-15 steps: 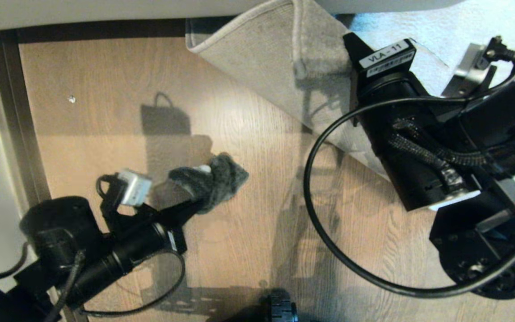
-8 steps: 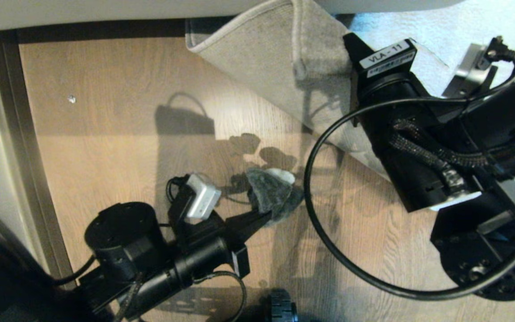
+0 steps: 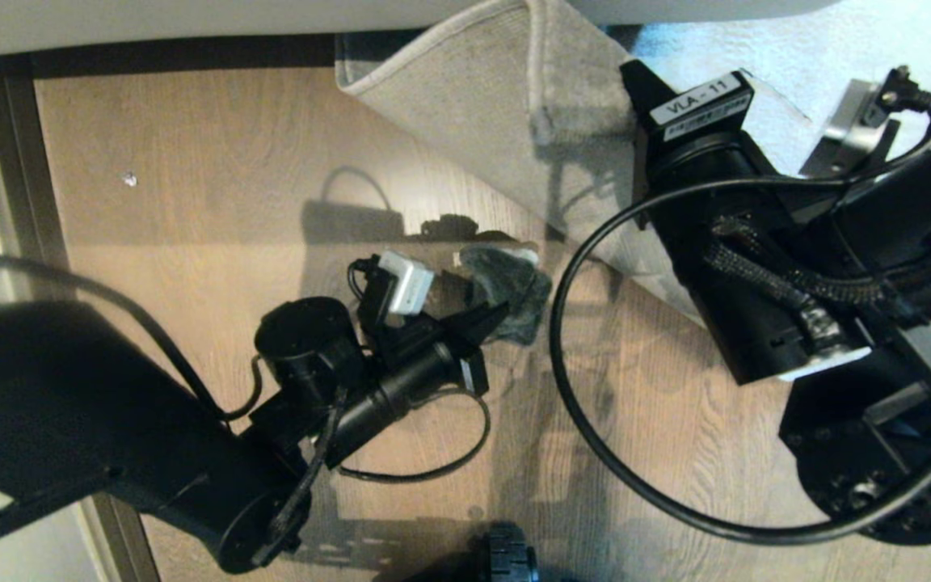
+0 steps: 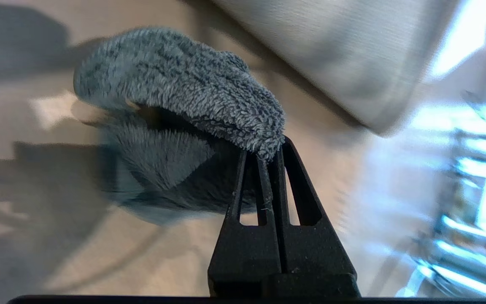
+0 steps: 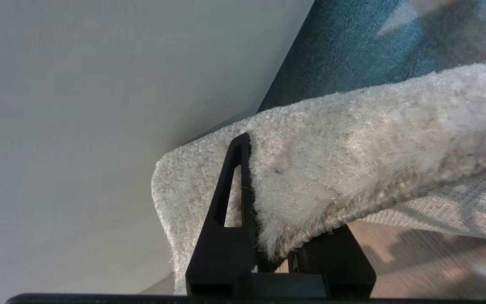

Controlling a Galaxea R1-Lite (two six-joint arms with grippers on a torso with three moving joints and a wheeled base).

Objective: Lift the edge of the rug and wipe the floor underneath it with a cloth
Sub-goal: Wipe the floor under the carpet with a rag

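Slippage is the main risk: the rug edge (image 5: 310, 177) is pinched by the right gripper (image 5: 276, 236) and held raised above the floor (image 3: 191, 202). If dropped, it could be trapped against the cloth (image 3: 506, 283) clamped by the left gripper (image 3: 491, 317) close beside the raised flap.

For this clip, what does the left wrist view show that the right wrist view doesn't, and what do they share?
Only the left wrist view: the small dark grey fluffy microfibre cloth pinched in the shut left gripper, low over the floor.

Only the right wrist view: the right gripper clamped on the bound edge of the grey-beige short-pile rug, holding it up, with a pale wall behind.

Both: the light brown wood-grain plank floor and part of the lifted rug.
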